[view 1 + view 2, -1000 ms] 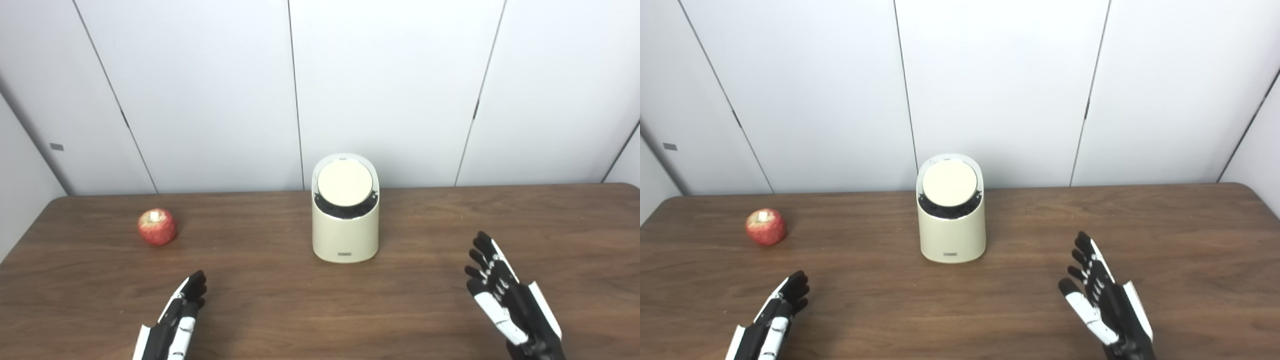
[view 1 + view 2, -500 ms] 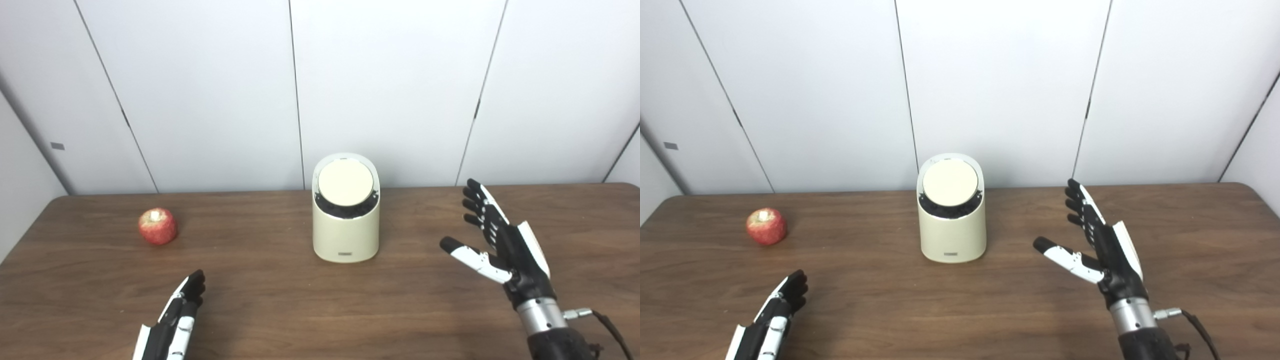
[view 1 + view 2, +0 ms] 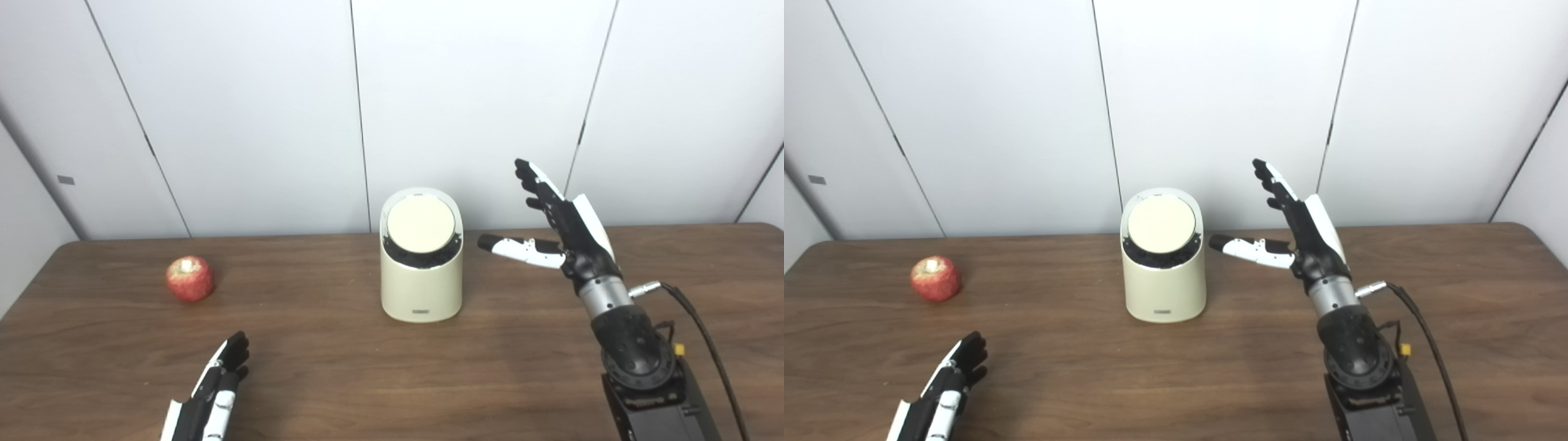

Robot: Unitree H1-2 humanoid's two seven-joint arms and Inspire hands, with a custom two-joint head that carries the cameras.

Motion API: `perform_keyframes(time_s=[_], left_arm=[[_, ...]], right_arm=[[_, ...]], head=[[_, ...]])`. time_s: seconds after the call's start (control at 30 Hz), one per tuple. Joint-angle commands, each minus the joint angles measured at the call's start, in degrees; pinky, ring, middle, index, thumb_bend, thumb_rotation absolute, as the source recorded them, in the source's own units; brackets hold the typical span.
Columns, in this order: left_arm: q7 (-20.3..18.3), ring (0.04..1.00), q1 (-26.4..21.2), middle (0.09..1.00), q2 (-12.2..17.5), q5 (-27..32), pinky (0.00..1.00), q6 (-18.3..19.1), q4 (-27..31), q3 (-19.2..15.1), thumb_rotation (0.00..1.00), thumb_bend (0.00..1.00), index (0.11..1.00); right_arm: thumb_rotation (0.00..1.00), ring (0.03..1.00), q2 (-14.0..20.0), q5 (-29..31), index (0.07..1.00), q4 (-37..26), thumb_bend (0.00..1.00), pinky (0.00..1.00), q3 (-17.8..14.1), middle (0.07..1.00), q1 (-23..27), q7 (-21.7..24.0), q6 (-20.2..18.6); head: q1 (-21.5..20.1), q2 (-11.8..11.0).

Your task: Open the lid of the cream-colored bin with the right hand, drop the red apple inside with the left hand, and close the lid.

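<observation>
The cream-colored bin point(image 3: 421, 288) stands at the table's middle, its round slanted lid point(image 3: 421, 223) closed and facing me. A red apple point(image 3: 190, 278) rests on the table at the left, apart from everything. My right hand point(image 3: 560, 223) is raised in the air just right of the bin's top, open, fingers pointing up and thumb stretched toward the bin without touching it. My left hand point(image 3: 214, 392) lies low near the front edge, fingers straight and flat, holding nothing, well short of the apple.
The brown wooden table point(image 3: 343, 367) runs the full width, with a white panelled wall point(image 3: 245, 110) close behind the bin. A black cable point(image 3: 704, 343) trails from my right forearm.
My right hand has risen from low at the front right and moved inward and up, now beside the bin's top. The left hand, apple and bin have stayed put.
</observation>
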State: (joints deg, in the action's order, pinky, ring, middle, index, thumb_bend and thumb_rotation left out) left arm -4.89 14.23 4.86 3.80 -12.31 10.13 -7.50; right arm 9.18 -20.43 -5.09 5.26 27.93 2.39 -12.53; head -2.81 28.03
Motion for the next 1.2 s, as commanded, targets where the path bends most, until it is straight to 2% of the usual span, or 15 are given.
perform_keyframes(time_s=[0.0,0.23,0.33,0.47,0.53,0.63,0.8,1.07,1.17], left_arm=[[0.05,0.940,4.98,0.940,-0.41,0.62,0.94,-0.24,-3.06,0.43,0.86,0.54,0.949],[-0.14,0.947,5.21,0.949,-0.20,0.71,0.95,-0.60,-2.85,0.41,0.88,0.53,0.954],[-0.32,0.951,5.55,0.951,-0.02,0.92,0.95,-0.32,-2.34,0.37,0.88,0.54,0.952],[-0.20,0.939,6.19,0.943,0.00,1.08,0.94,0.45,-1.20,0.19,0.87,0.54,0.950],[-0.33,0.938,6.41,0.940,-0.09,1.86,0.94,0.99,-0.58,0.15,0.86,0.54,0.957],[-0.31,0.943,6.82,0.942,-0.19,2.00,0.94,1.98,0.59,0.14,0.87,0.53,0.964],[-0.81,0.947,7.31,0.952,-0.37,3.11,0.96,2.05,1.36,0.14,0.85,0.52,0.972],[-0.80,0.944,7.75,0.950,-0.57,2.63,0.95,2.59,2.46,0.29,0.87,0.47,0.970],[-0.69,0.940,7.98,0.948,-0.74,2.52,0.94,3.19,3.07,0.33,0.87,0.50,0.967]], right_arm=[[0.38,0.926,-0.14,-1.59,0.935,0.55,0.90,0.86,0.58,0.928,4.20,-0.50,-0.41],[0.35,0.904,-0.32,-3.97,0.918,5.94,0.90,0.81,3.37,0.924,9.99,-0.25,-0.45],[0.32,0.911,-0.88,-4.12,0.921,7.61,0.90,0.83,4.00,0.931,11.41,-0.32,-0.65],[0.36,0.911,-1.44,-5.00,0.919,10.41,0.92,0.84,5.01,0.929,13.08,-0.87,-0.11],[0.42,0.886,-1.52,-6.69,0.918,11.85,0.94,0.78,6.25,0.917,14.03,-1.18,0.02],[0.42,0.880,-2.00,-7.88,0.917,14.56,0.94,0.77,7.54,0.913,15.59,-1.60,0.61],[0.39,0.898,-2.76,-8.60,0.920,17.10,0.93,0.81,8.41,0.919,16.71,-1.72,1.46],[0.34,0.903,-2.10,-10.30,0.918,17.23,0.91,0.81,10.47,0.920,15.97,-0.46,1.03],[0.33,0.897,-1.85,-10.85,0.907,18.23,0.91,0.80,10.93,0.914,15.65,-1.19,2.22]], head=[[-0.15,0.18],[-0.34,1.37],[-0.33,1.95],[-0.34,2.58],[-0.33,2.80],[-0.20,3.29],[-0.20,3.82],[-0.21,4.25],[-0.21,4.25]])
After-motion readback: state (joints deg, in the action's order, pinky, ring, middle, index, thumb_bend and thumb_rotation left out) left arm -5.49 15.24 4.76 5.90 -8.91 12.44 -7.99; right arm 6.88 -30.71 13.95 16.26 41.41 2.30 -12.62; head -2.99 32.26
